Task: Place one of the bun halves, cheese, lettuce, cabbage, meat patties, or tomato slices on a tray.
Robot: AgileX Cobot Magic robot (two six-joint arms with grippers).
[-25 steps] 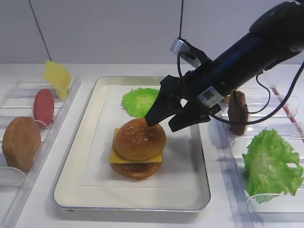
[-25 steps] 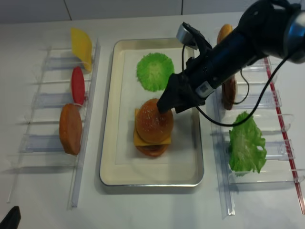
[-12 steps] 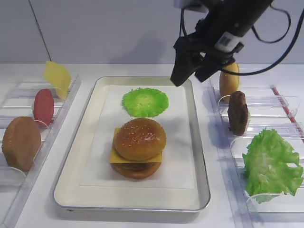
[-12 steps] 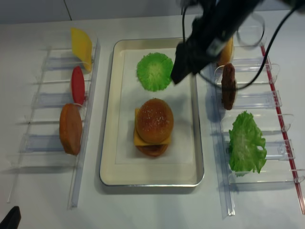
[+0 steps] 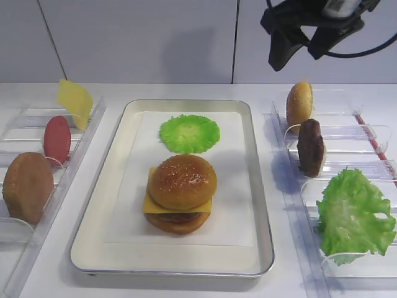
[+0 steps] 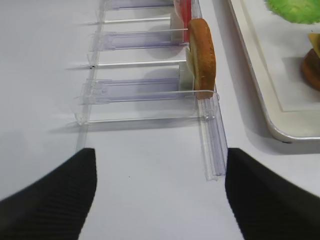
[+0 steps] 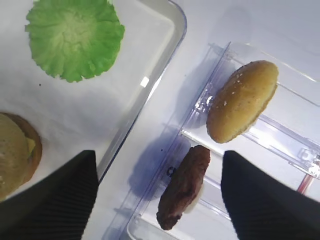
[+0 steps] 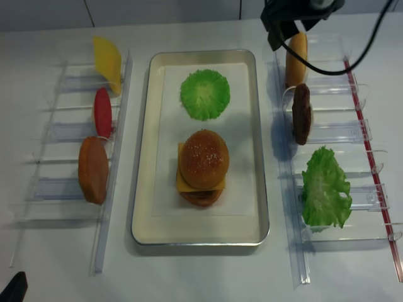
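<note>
White counter: right gripper point(image 5: 302, 54) jaws spread (empty), above racked bun half point(image 5: 299, 104).

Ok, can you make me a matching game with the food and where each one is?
Things:
1. sesame bun top
2. round green leaf
3. dark meat patty
4. red tomato slice

Places:
A. standing in the clear rack on the right
B. lying flat on the tray's paper, by itself
C. standing in the clear rack on the left
D. on top of the stacked burger

Pairs: 1-D, 2-B, 3-A, 4-C
</note>
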